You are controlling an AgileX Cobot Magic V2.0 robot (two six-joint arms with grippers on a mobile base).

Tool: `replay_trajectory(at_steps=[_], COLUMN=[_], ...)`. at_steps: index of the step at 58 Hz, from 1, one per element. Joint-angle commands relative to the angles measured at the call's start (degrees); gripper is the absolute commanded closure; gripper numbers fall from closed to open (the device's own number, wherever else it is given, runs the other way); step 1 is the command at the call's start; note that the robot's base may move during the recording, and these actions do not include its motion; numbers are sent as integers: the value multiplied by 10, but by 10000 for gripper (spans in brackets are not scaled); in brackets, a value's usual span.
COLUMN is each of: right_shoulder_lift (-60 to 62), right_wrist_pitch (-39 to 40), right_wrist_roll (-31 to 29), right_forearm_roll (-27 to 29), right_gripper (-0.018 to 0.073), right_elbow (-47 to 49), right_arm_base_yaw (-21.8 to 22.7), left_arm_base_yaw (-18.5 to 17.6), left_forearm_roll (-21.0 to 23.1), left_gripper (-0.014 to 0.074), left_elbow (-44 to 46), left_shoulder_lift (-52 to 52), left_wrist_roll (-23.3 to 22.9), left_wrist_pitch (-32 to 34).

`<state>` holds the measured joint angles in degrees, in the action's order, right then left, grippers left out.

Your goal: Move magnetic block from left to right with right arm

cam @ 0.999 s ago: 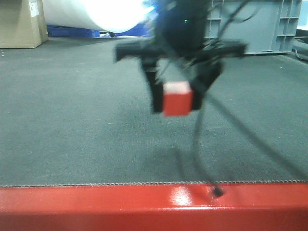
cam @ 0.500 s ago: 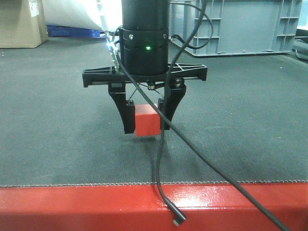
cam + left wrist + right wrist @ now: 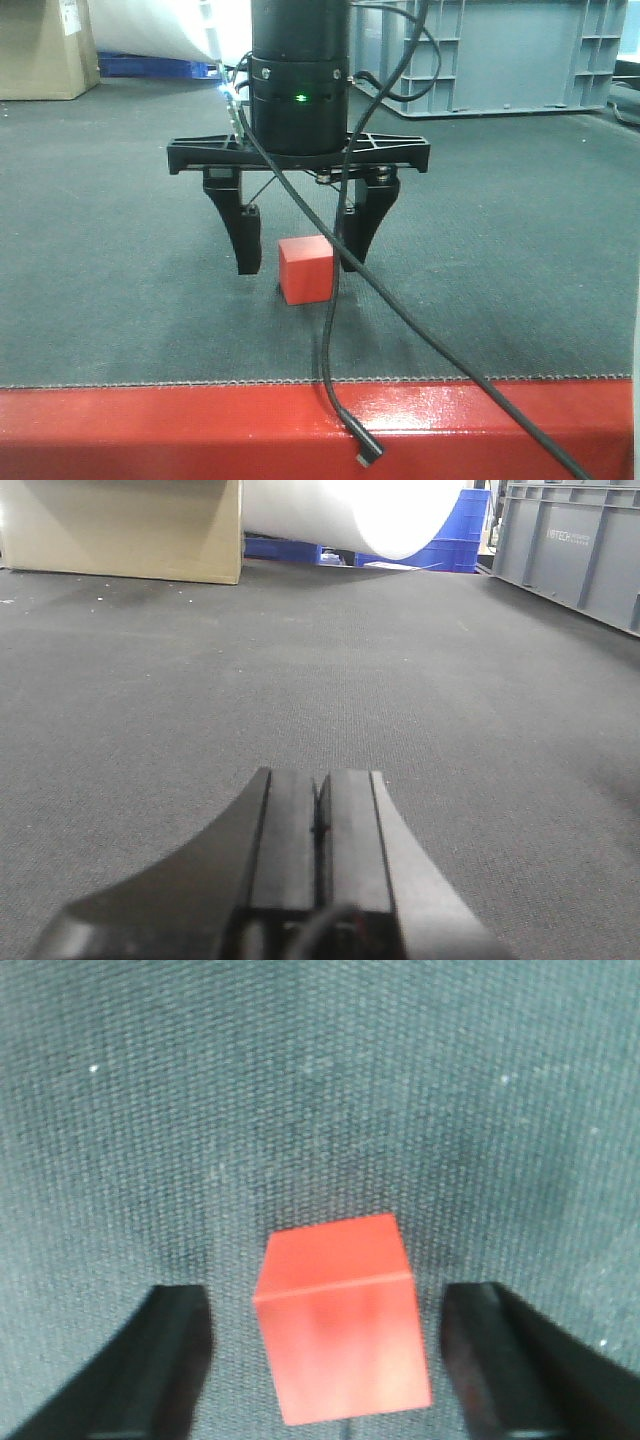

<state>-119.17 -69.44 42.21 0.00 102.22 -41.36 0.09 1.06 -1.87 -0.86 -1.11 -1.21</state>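
Right gripper (image 3: 296,262) has released the magnetic block (image 3: 306,270) onto mat (image 3: 120,260).

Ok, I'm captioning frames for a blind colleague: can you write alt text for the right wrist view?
A red magnetic block sits on dark grey matting, seen from above between the two black fingers of the open right gripper. Neither finger touches the block; a gap shows on each side.
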Motion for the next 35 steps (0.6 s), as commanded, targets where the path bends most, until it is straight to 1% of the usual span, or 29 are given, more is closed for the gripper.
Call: replay_trajectory(at_steps=[1,11,20,27,30,35], right_shoulder_lift=[36,47,76,103,114,128], right_wrist_pitch=[4,2,-8,-15,-16,-18], right_wrist_roll=[3,0,-25,-94,-130,-173], right_forearm_roll=[0,-7,-27,-30,-30,-30], right_gripper=[-43,-43,-43,-32,-3,80], right_elbow=[19,20,16,16,16,16], right_arm_base_yaw=[1,1,-1,-5,-6,-6], left_arm_base_yaw=[-2,-2,-2,-2,-2,-2], left_forearm_roll=[2,2,2,2,2,2], left_gripper=[713,713,713,713,713,713], left_elbow=[-4,-4,-4,-4,-4,-4], left_shoulder_lift=[-4,-4,-4,-4,-4,-4], left_wrist_roll=[-1,-1,-1,-1,-1,-1], left_wrist_pitch=[46,46,46,46,46,46])
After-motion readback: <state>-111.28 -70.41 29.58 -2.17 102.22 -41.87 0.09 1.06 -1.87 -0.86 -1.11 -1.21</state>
